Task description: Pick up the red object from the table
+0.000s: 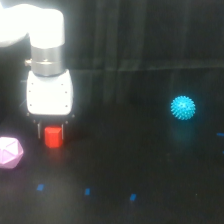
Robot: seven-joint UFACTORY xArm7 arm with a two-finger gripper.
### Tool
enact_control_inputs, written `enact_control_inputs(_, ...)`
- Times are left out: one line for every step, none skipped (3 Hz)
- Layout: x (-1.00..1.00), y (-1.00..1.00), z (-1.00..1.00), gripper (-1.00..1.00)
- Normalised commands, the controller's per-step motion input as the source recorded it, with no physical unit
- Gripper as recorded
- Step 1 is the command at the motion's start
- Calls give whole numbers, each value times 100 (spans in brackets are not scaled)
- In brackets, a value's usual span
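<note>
A: What was nearest to the camera, at the bottom of the frame?

B: The table (165,200) was there, black and matte, with a few small blue marks (87,191) in a row along the lower part, and one more at the right edge.

A: And a little farther?

B: At the lower left edge lay a pale pink polyhedron (10,151), resting on the table. Just to its right, and slightly higher in the frame, was the red object (53,137).

A: Where was the red object exactly?

B: It was in the left part of the frame, directly under the white body of the arm, between the two dark fingers (39,130) of the gripper (52,134). The jaws stood open wider than the block, one at each side of it, with a gap at the left. They did not press it, and the block was on the table, though the picture was blurred.

A: What was farthest?

B: A spiky cyan ball (183,108) at the right, well apart from the others. Behind everything hung a dark curtain (130,35) across the upper frame.
</note>
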Motion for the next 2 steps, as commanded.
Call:
enact_control_inputs(77, 22, 34, -100)
enact_control_inputs(24, 32, 100, -100)
